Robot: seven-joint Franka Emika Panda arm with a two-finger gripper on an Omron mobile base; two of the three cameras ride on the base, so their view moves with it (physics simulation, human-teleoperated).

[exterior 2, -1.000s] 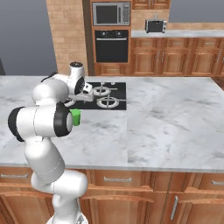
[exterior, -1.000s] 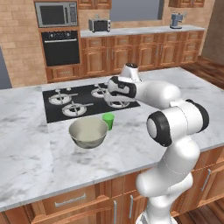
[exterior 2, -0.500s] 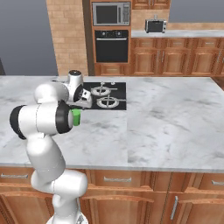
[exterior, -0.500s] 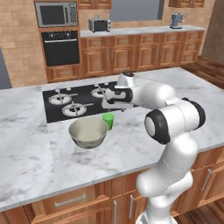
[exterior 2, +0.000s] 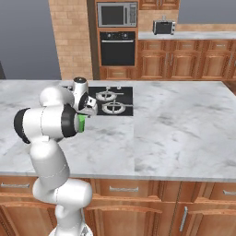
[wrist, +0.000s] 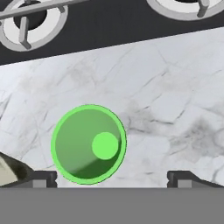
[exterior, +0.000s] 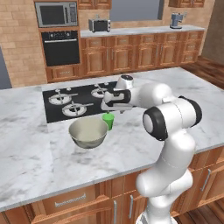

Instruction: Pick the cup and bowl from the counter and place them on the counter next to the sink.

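The cup [wrist: 89,144] was a small bright green tumbler, handleless, narrowing toward its base. In the hand view it sat at lower left, seen from straight above: a round bright rim, a darker green inside, and a paler green disc for its floor. It stood upright on the white, grey-veined counter [wrist: 175,100], below the black cooktop [wrist: 109,22] that ran along the top of that frame. In the left base view the cup [exterior: 108,120] stood at centre, just right of the bowl [exterior: 88,132], which was deep and round, grey-olive outside and cream inside. The claw [wrist: 112,178] hung over the cup, its two dark tips spread wide at the bottom of the hand view and holding nothing; the left fingertip [wrist: 43,178] lay beside the cup's rim.
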